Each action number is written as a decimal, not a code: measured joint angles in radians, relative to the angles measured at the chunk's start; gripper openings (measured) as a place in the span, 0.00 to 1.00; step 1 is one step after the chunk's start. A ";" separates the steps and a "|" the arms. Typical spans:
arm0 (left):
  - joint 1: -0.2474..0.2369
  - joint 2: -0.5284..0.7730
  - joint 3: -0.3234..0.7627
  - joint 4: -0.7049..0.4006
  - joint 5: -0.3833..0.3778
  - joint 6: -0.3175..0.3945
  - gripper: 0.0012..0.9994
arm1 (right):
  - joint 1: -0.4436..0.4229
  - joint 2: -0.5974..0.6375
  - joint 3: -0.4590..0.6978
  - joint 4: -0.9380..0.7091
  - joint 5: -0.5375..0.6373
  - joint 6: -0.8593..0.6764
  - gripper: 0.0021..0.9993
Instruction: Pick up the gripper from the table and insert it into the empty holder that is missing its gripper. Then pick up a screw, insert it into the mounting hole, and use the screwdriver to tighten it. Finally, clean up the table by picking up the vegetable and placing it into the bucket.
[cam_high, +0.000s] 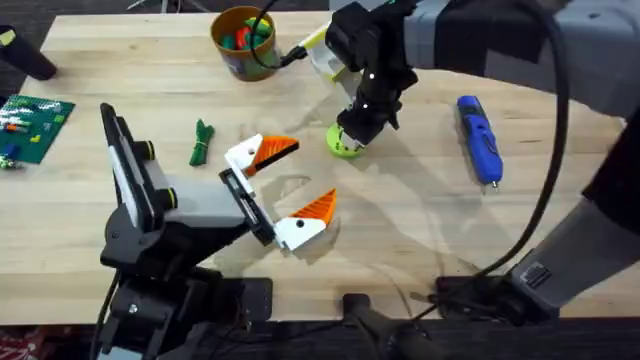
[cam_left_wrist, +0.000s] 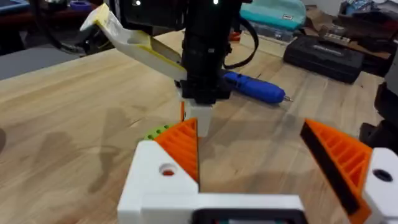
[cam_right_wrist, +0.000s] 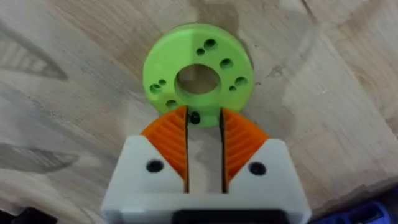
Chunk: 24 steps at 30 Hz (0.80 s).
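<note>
My right gripper (cam_high: 358, 128) points down onto the lime-green disc (cam_high: 343, 143). In the right wrist view its orange pads stand a narrow gap apart over the disc (cam_right_wrist: 161, 62), and a small dark screw (cam_right_wrist: 194, 117) sits at their tips; I cannot tell whether they touch it. My left gripper (cam_high: 285, 188) hangs open and empty over the middle of the table. The blue screwdriver (cam_high: 478, 138) lies to the right of the disc. Left of my left gripper lies the green vegetable (cam_high: 202, 142). The yellow bucket (cam_high: 232, 58) stands at the back. The loose gripper and its holder are out of view.
A white-and-yellow part (cam_high: 318, 55) sticks out behind the right arm, beside the bucket. A green brick baseplate (cam_high: 38, 125) lies at the far left. Coloured toys fill the bucket and a black cable crosses its rim. Bare wood stretches along the front right.
</note>
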<state>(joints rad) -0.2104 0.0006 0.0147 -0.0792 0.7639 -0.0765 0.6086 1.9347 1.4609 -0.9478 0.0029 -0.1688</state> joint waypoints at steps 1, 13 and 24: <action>0.000 0.000 0.000 0.000 0.000 0.000 0.99 | 0.000 0.000 0.000 0.000 0.000 0.000 0.01; 0.000 0.000 0.000 0.000 0.000 0.000 0.99 | 0.000 -0.008 0.000 -0.046 0.000 0.000 0.00; 0.000 0.000 0.000 0.000 0.000 0.000 0.99 | 0.000 -0.138 0.134 -0.168 0.000 0.000 0.00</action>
<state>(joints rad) -0.2104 0.0006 0.0147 -0.0792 0.7639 -0.0765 0.6086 1.7968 1.5946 -1.1158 0.0029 -0.1688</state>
